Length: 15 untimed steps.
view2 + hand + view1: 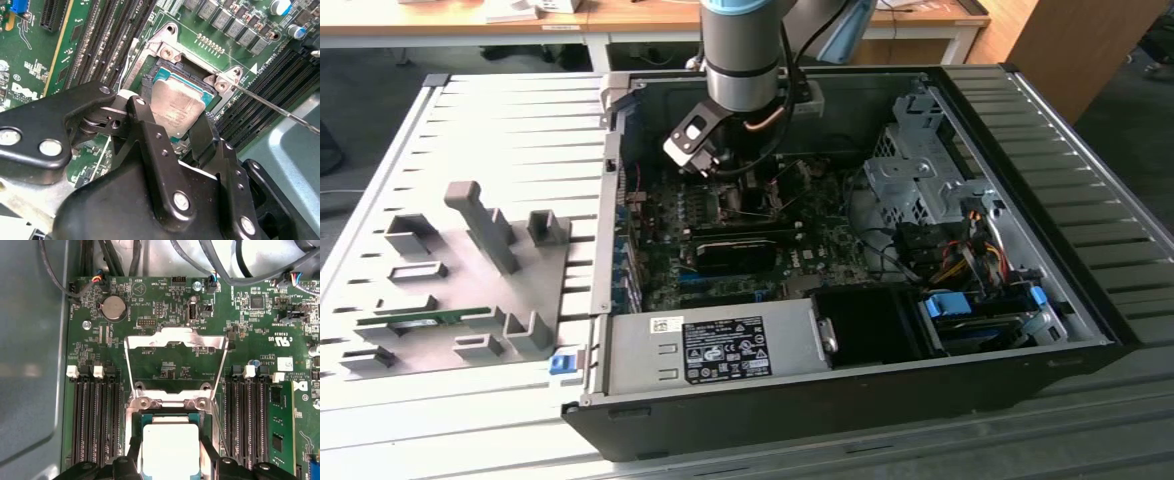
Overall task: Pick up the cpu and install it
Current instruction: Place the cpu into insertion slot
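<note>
Now the gripper [171, 120] clamps the cpu [175, 102] at the socket [167, 64] (metal frame [150, 340] hinged open)

The cpu [177, 107] top is shiny silver-grey w/ thin teal-green rim; gripper [175, 125] is matte black w/ silver screws. Motherboard [170, 365] is green w/ fine pale traces, black memory slots [95, 415] w/ white end clips, plus bare silver socket frame [175, 342]. Case [854, 400] is black; table [494, 130] is light grey, ribbed.

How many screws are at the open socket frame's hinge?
2: one screw, the other, side by side at the socket frame's hinge beside the cpu; the gripper may hide more.
</note>
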Available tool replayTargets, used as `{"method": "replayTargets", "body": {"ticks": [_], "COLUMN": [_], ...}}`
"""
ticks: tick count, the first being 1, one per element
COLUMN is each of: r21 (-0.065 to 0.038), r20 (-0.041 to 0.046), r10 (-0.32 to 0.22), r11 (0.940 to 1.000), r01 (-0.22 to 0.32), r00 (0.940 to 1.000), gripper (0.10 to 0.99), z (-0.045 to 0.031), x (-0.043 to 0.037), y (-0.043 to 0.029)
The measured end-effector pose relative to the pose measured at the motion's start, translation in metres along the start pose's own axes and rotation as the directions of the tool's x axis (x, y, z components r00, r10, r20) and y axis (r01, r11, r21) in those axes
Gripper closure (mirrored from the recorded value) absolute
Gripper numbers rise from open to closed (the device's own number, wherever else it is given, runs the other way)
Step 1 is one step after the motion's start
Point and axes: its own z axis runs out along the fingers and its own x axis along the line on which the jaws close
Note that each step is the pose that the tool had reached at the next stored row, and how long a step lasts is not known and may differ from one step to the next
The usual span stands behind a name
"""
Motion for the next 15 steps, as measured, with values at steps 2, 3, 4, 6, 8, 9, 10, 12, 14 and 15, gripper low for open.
{"method": "replayTargets", "body": {"ticks": [2,3,4,6,8,9,10,12,14,15], "r21": [0.011,0.011,0.013,0.014,0.014,0.014,0.014,0.014,0.014,0.014], "r20": [0.0009,0.0010,0.0007,0.0010,0.0009,0.0011,0.0010,0.0013,0.0012,0.0012], "r10": [0.000,0.000,0.001,0.004,0.005,0.006,0.007,0.008,0.009,0.009], "r11": [0.9999,0.9999,0.9999,0.9999,0.9999,0.9999,0.9999,0.9999,0.9999,0.9999], "r01": [0.000,0.000,-0.001,-0.004,-0.005,-0.006,-0.007,-0.008,-0.009,-0.009], "r00": [1.0000,1.0000,1.0000,1.0000,1.0000,1.0000,1.0000,1.0000,1.0000,1.0000], "gripper": [0.545,0.545,0.545,0.545,0.545,0.545,0.545,0.545,0.545,0.545], "z": [0.0000,0.0000,0.0003,0.0004,0.0006,0.0006,0.0007,0.0008,0.0012,0.0016], "x": [0.0000,0.0000,0.0000,-0.0001,-0.0004,-0.0007,-0.0008,-0.0011,-0.0011,-0.0011], "y": [0.0012,0.0012,0.0013,0.0012,0.0013,0.0014,0.0019,0.0032,0.0033,0.0033]}}
